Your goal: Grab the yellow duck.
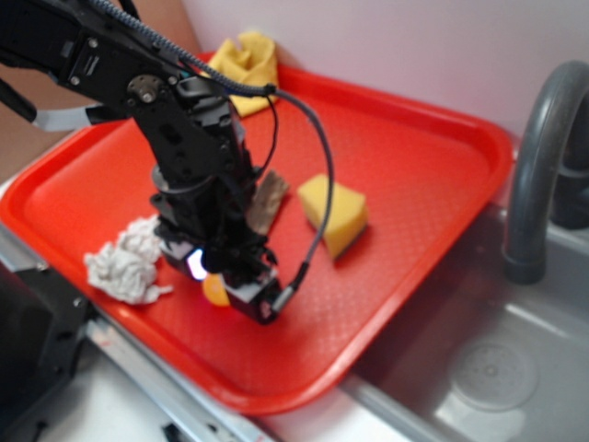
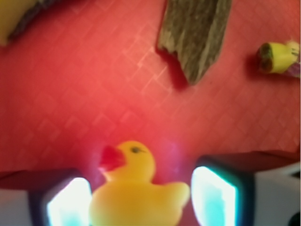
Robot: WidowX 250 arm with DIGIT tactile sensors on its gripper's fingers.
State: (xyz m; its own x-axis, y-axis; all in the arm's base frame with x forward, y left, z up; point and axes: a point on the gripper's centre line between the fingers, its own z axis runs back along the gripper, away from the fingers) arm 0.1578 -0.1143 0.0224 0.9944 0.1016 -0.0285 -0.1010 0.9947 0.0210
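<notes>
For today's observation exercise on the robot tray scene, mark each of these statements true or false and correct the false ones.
1. The yellow duck sits between the gripper's two fingertips. True.
2. The duck's beak is blue. False: it is red.
3. The yellow sponge lies on the red tray. True.
4. The yellow cloth is draped over the duck. False: it lies at the tray's far corner, away from the duck.
5. The faucet stands on the tray. False: it stands beside the tray, at the sink.
6. A white crumpled cloth lies on the tray near the gripper. True.
</notes>
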